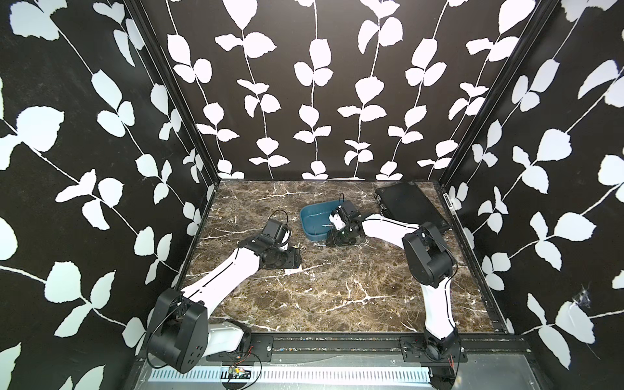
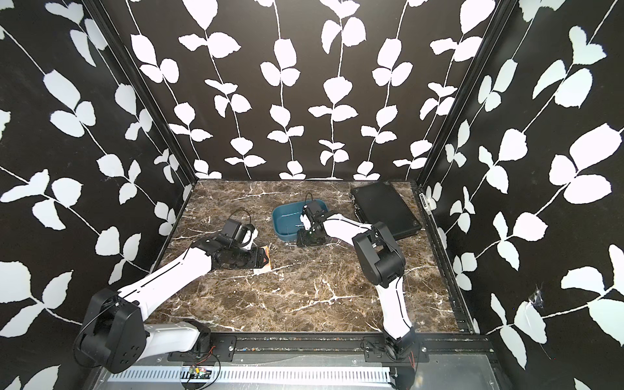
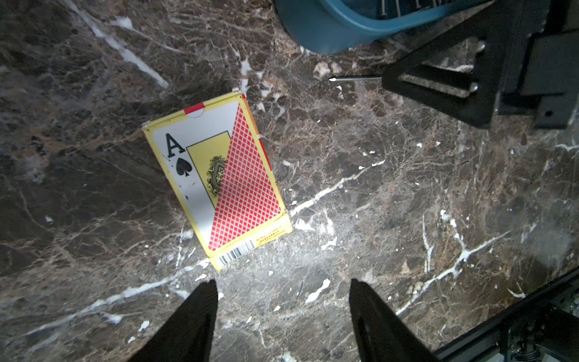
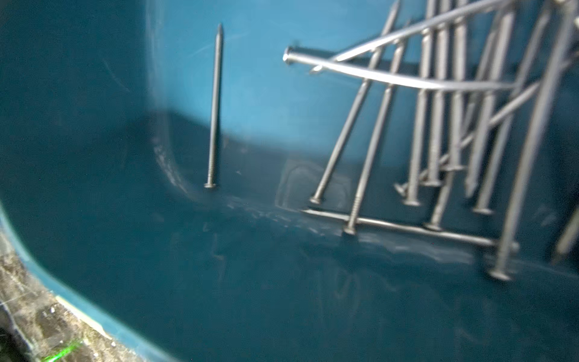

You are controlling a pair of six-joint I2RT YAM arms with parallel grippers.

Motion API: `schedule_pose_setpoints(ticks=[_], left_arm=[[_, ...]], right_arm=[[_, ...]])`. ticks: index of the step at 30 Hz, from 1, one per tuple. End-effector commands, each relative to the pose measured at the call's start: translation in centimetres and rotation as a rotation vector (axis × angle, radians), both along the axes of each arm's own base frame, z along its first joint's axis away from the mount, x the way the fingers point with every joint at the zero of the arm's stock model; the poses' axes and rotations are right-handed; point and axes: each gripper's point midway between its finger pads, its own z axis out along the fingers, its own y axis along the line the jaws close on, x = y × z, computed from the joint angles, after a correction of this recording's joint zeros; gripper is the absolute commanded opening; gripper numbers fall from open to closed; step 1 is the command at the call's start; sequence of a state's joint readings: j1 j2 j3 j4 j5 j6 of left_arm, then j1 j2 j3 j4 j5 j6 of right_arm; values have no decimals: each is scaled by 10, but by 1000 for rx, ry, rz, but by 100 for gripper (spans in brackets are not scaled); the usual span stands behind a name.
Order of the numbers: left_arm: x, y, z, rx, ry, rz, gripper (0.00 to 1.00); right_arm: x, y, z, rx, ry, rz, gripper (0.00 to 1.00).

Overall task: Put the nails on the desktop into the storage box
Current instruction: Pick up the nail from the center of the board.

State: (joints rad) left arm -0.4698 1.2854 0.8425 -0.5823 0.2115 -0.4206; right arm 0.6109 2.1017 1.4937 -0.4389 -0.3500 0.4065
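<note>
Teal storage box holds nails; right gripper over it, grip unclear.
Card box lies near spread, empty left gripper; black case far right; stray nail on tabletop.

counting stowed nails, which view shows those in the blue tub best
Right wrist: the nails lie close up in the storage box. Top views show faint slivers; left wrist, a few past the rim.

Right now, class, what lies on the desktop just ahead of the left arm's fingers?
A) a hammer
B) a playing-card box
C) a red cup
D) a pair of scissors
B: the left wrist view shows a yellow playing-card box, ace of spades up, flat on the desktop ahead of the open fingers.
</note>
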Motion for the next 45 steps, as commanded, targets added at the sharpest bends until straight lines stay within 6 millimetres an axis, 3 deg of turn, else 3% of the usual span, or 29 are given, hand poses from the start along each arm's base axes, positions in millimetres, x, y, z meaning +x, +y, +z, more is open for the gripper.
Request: schedule_pose_setpoints(ticks=[1, 5, 12, 16, 25, 29, 34, 38, 45], left_arm=[[-4, 2, -3, 16, 9, -13, 69], [-6, 4, -3, 17, 7, -13, 69], [-9, 7, -6, 22, -4, -11, 69], [-9, 8, -7, 25, -4, -14, 69], [-9, 10, -6, 41, -2, -27, 69], [-11, 14, -5, 49, -4, -21, 69], [-9, 14, -2, 46, -19, -18, 69], [-8, 12, -5, 39, -10, -15, 69], [-5, 1, 1, -9, -20, -50, 68]], right_arm=[[-17, 11, -16, -14, 55, 68, 55], [-32, 9, -22, -67, 66, 119, 53], [-64, -20, -35, -287, 62, 218, 46], [-67, -29, -40, -393, 43, 274, 45], [-52, -13, -37, -427, -3, 357, 37], [-46, -21, -36, -492, -10, 370, 40], [-47, -36, -24, -544, -41, 362, 50], [-45, -32, -16, -503, -82, 362, 53], [-33, -19, -25, -495, -97, 407, 54]])
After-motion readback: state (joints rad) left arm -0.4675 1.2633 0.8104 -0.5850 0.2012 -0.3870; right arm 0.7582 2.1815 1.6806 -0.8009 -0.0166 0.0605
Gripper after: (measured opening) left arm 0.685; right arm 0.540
